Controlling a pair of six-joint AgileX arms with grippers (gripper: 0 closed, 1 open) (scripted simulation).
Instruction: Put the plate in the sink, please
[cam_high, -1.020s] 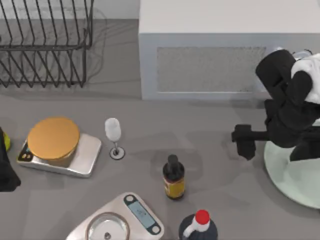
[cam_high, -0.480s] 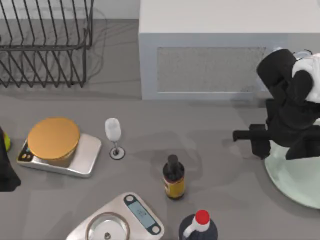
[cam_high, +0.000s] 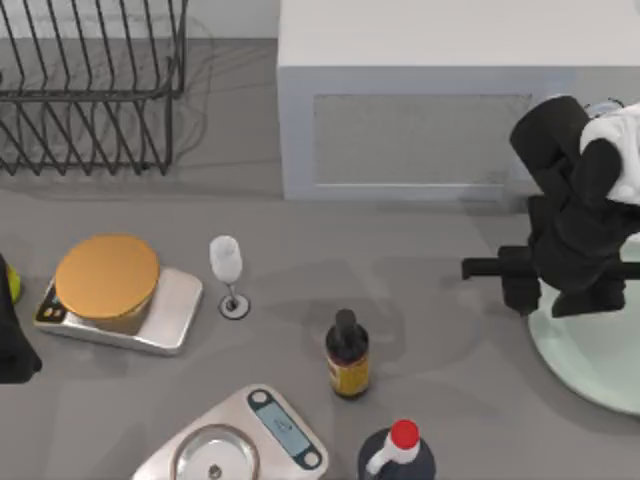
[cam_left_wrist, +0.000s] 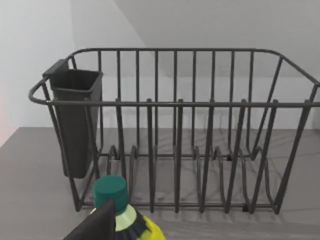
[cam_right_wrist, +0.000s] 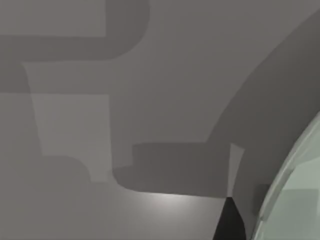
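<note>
Top view first: the right gripper (cam_high: 522, 285) hangs over the counter (cam_high: 420, 260) at about three o'clock, in front of the white microwave (cam_high: 420, 100). The plate (cam_high: 595, 350) lies flat on the counter at roughly four o'clock, its pale green rim just under the black wrist; the fingers sit at the plate's ten o'clock edge, at or just off the rim. How wide that pincer stands, and whether it has hold of anything, I cannot tell, since the wrist hides the fingertips. The left arm (cam_high: 12, 335) is parked at nine o'clock on the table's left edge. Elsewhere stand a dish rack (cam_high: 90, 90), a scale with an orange disc (cam_high: 107, 275), a wine glass (cam_high: 227, 275), a brown bottle (cam_high: 347, 355) and a second scale (cam_high: 240, 440).

Left wrist view: the dish rack (cam_left_wrist: 175, 140) with its dark cutlery cup, and a green-capped yellow bottle (cam_left_wrist: 117, 210) close by.

Right wrist view: grey counter in shadow, with the plate (cam_right_wrist: 295, 200) curving in at one corner beside a dark fingertip (cam_right_wrist: 227, 220).
</note>
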